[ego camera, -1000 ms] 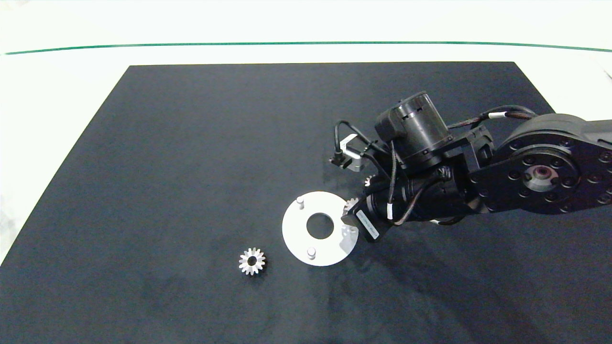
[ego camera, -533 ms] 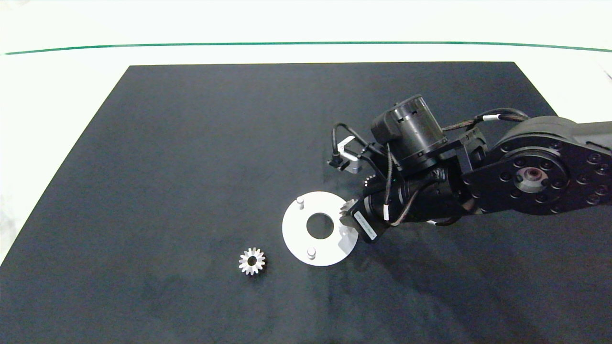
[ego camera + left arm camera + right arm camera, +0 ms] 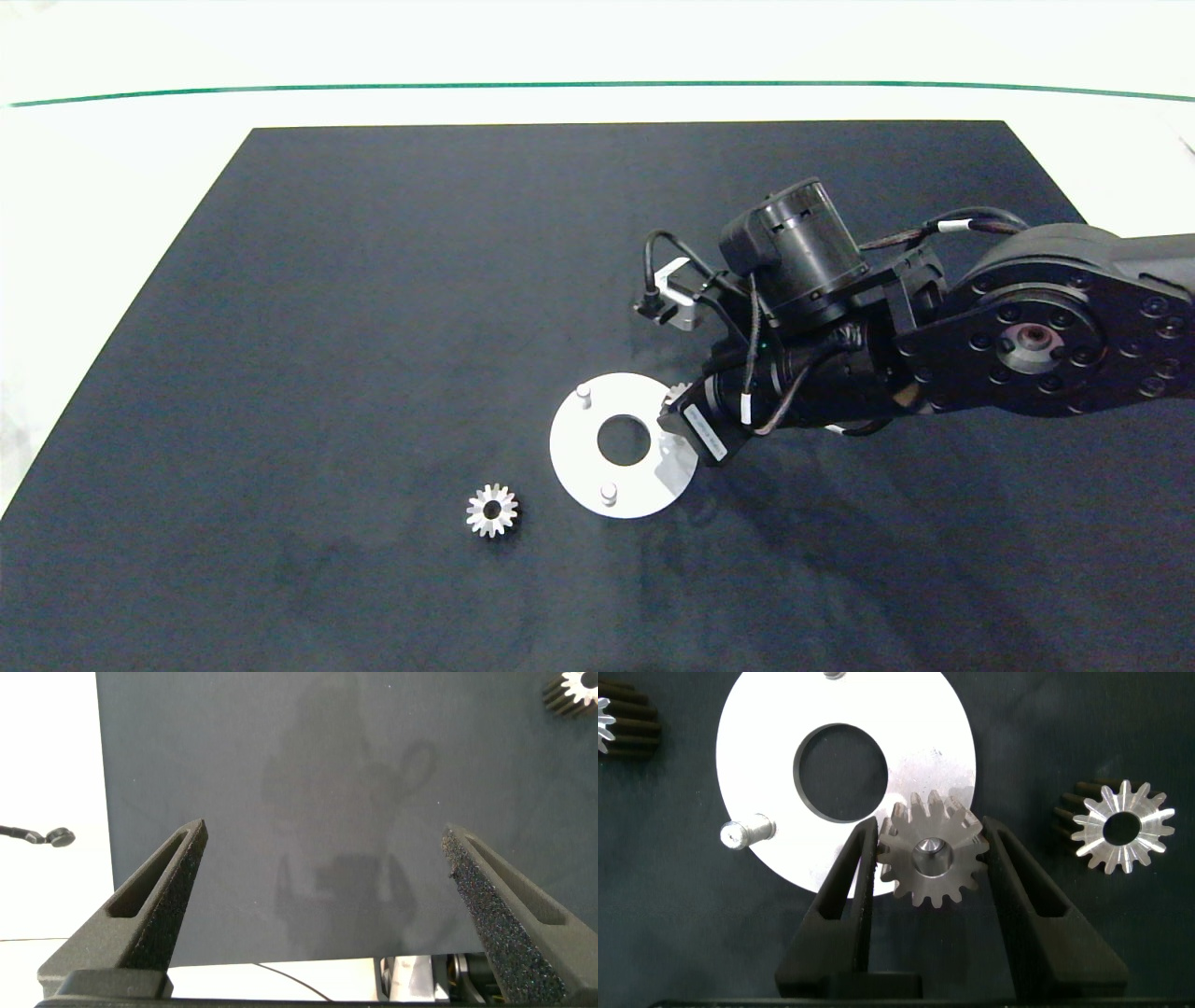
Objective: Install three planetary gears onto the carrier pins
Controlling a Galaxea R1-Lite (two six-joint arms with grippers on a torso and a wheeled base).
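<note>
right gripper, fingers flanking gear seated on carrier pin

Worktop: white surface with a thin green line near the far edge; a large black mat covers most of it.
Disc: flat white round disc on the mat, large centre hole.
Carrier pins: two stand clear, far-left pin and near pin; the third spot is hidden by the arm.
Loose gear: silver gear flat on the mat, just left of the disc, apart from it.
Right arm: dark right arm enters from the right, wrist over the disc's right rim.
Gear at rim: a few teeth show beside the wrist.
Right gripper: fingers hidden beneath the wrist.
</note>
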